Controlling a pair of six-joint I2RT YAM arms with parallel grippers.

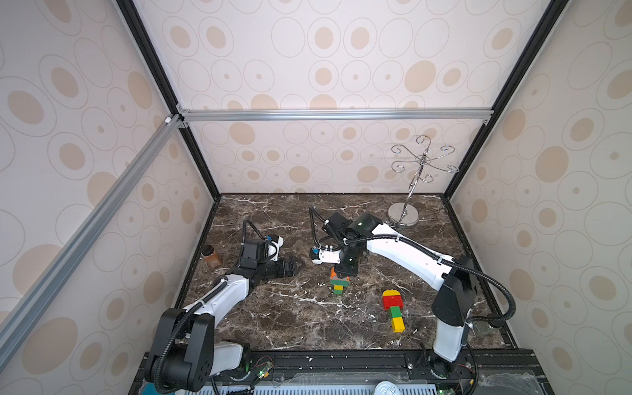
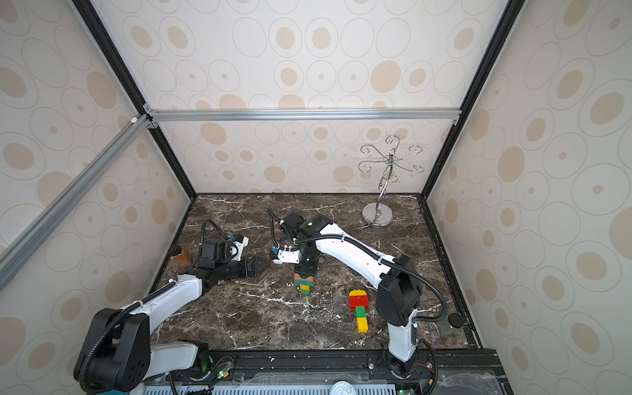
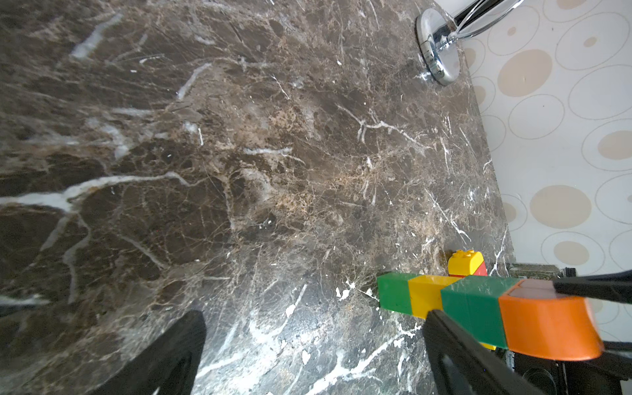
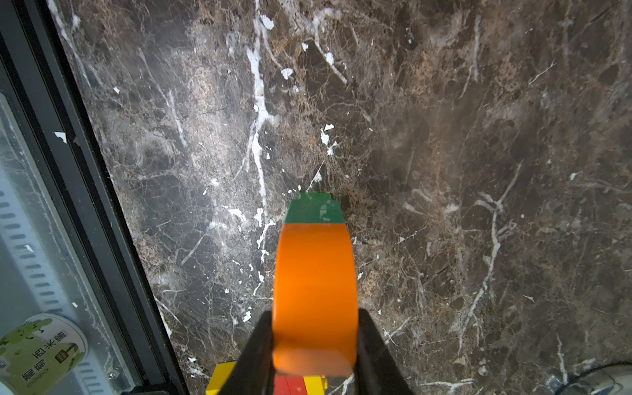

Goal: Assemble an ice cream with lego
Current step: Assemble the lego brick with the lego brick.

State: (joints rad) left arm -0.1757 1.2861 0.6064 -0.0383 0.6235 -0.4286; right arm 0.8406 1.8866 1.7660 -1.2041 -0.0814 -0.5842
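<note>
The right gripper [image 4: 314, 325] pinches the smooth, half-round orange dome [image 4: 314, 273], which tops an upright stack of glossy bricks: oblong green brick [image 3: 478, 307], yellow brick [image 3: 427, 294] and small green brick [image 3: 393, 294]. The stack is over the veined brown marble desk [image 1: 290, 325], forward and left of the chrome stand [image 1: 403, 217]. Farther left of the stand, the left gripper [image 1: 298, 265] is spread wide and holds nothing. Forward of the stand, a yellow-domed lego figure [image 1: 393, 307] lies flat.
</note>
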